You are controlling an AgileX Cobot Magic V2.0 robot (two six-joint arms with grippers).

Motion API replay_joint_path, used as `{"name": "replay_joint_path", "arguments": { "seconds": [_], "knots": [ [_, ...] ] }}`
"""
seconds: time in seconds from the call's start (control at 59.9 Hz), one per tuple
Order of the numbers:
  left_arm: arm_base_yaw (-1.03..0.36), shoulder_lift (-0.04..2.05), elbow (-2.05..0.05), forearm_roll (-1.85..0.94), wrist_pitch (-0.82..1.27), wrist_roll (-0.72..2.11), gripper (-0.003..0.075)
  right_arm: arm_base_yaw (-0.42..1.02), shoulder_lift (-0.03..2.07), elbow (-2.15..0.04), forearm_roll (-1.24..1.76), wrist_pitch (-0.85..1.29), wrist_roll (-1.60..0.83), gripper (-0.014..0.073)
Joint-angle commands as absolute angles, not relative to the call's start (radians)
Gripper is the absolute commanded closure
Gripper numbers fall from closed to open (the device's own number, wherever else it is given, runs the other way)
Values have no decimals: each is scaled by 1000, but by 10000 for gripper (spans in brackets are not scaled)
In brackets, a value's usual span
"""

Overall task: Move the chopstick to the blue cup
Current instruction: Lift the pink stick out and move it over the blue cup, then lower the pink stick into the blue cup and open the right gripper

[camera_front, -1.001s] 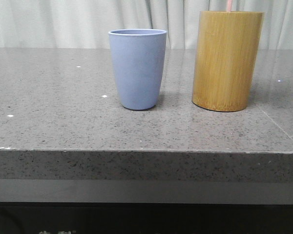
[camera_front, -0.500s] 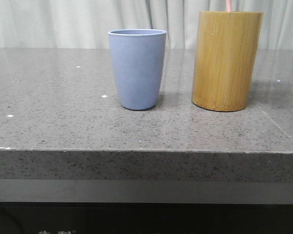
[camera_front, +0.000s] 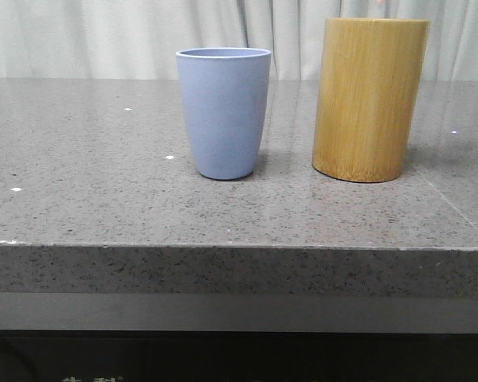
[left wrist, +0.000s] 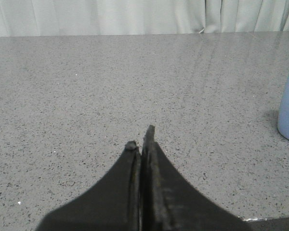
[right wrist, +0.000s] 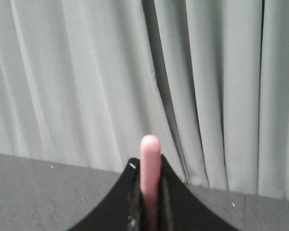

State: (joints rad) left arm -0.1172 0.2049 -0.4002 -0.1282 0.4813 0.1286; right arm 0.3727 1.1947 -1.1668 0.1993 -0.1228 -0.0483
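Two cups stood on the grey stone table (camera_front: pixel 95 159) in the front view. One was the blue cup (camera_front: pixel 224 111), upright, near the middle. Just beside it, to the right but not touching, stood a taller bamboo holder (camera_front: pixel 372 99), also upright. A pale curtain (camera_front: pixel 127 36) hung behind them both.

From the left wrist camera, the left gripper (left wrist: pixel 141 142) sat low over the table with its two black fingers pressed tight together — nothing was between them. The blue cup's side peeked in at the edge of that picture, well apart from the fingers.

From the right wrist camera, the right gripper (right wrist: pixel 149 173) was squeezed around the chopstick (right wrist: pixel 150 159). The stick looked pale pink there, with a round tip poking up past the fingertips. It was up in front of the curtain — not in either cup.
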Motion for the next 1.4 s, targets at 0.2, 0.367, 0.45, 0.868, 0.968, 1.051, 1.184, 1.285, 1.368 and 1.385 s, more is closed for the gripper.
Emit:
{"name": "replay_joint_path", "arguments": {
  "seconds": [0.2,0.367,0.45,0.868,0.968,1.051,1.184,1.285,1.368,1.385],
  "knots": [
    [-117,214,-425,-143,392,121,739,559,1223,-1261,201,-241,-54,641],
    [-117,214,-425,-143,392,121,739,615,1320,-1262,201,-260,-54,641],
    [-117,214,-425,-143,392,121,739,622,1369,-1262,201,-260,-54,638],
    [-117,214,-425,-143,392,121,739,622,1499,-1262,201,-241,-54,419],
    [-117,214,-425,-143,392,121,739,622,1496,-1262,201,-247,-54,383],
    [-117,214,-425,-143,392,121,739,620,1474,-1264,201,-225,-54,370],
    [-117,214,-425,-143,392,121,739,590,1415,-1323,201,-68,-54,380],
    [-117,214,-425,-143,392,121,739,534,1388,-1414,200,149,-54,445],
    [-117,214,-425,-143,392,121,739,478,1370,-1476,193,306,-54,520],
    [-117,214,-425,-143,392,121,739,463,1366,-1488,191,338,-54,539]
  ]
}}
